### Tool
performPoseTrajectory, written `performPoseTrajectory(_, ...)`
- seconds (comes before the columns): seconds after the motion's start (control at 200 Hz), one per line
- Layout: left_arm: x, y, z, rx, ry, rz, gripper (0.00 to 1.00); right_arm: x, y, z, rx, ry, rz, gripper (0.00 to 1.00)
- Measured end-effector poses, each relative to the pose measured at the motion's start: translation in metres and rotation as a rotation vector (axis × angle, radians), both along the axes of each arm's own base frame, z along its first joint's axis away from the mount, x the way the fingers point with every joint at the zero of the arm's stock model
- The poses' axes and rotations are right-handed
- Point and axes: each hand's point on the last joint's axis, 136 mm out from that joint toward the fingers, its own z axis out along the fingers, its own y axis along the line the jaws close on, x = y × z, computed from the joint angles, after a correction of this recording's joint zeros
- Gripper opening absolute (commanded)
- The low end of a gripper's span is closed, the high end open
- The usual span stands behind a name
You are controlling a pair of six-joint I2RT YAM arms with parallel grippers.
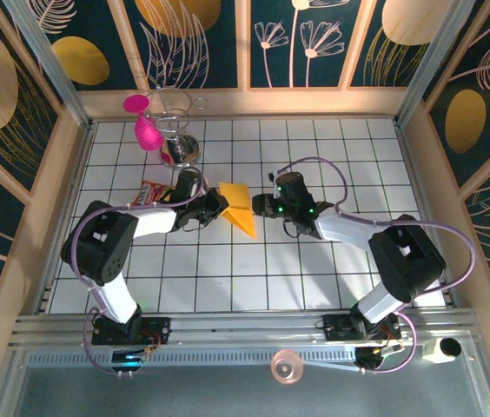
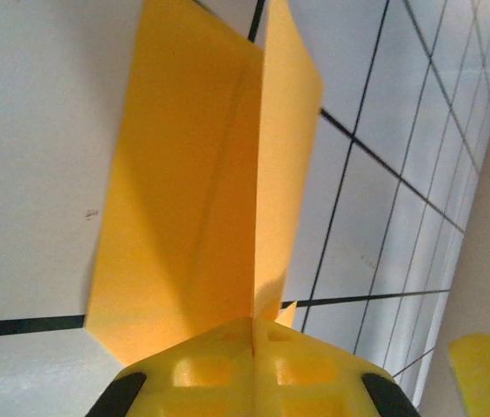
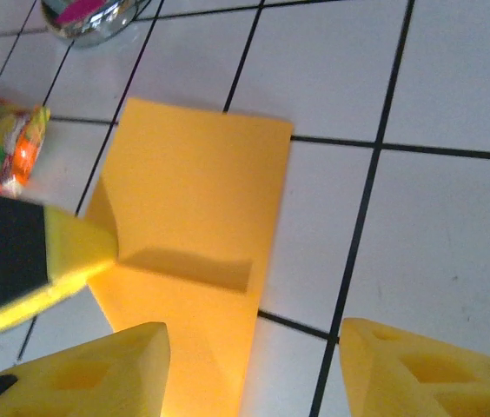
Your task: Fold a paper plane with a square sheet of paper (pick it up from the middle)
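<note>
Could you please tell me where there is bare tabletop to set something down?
The near tiles between the two arm bases are bare, as is the far right corner by the wall. The far left is crowded: snack packet, shiny metal stand, pink ornament. Mid-table, the left hand pinches the paper plane and the right hand stands open beside it.

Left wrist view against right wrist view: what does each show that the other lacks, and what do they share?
Left wrist view, not the right: the left gripper from behind, shut on the folded sheet of paper, one flap raised along the crease. Right wrist view, not the left: both fingers of the right gripper, open near the sheet, the snack packet and a chrome base. Both: the sheet, the left gripper pinching it, and the tiled table.
</note>
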Motion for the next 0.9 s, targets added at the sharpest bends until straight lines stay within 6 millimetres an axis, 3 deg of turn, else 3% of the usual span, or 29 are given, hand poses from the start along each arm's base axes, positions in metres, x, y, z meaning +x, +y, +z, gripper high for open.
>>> performPoseTrajectory(0.205, 0.001, -0.002, 0.001, 0.025, 0.008, 0.028, 0.0, -0.037, 0.041, -0.01, -0.076, -0.068, 0.176, 0.37)
performPoseTrajectory(0.4, 0.007, -0.002, 0.006, 0.042, 0.008, 0.05, 0.0, -0.056, 0.06, -0.049, -0.176, -0.049, 0.249, 0.33)
performPoseTrajectory(0.531, 0.009, -0.001, 0.008, 0.051, 0.015, 0.061, 0.0, -0.055, 0.06, -0.061, -0.219, -0.047, 0.232, 0.32)
performPoseTrajectory(0.901, 0.011, -0.001, 0.011, 0.065, 0.037, 0.065, 0.0, -0.044, 0.057, -0.059, -0.247, -0.077, 0.187, 0.29)
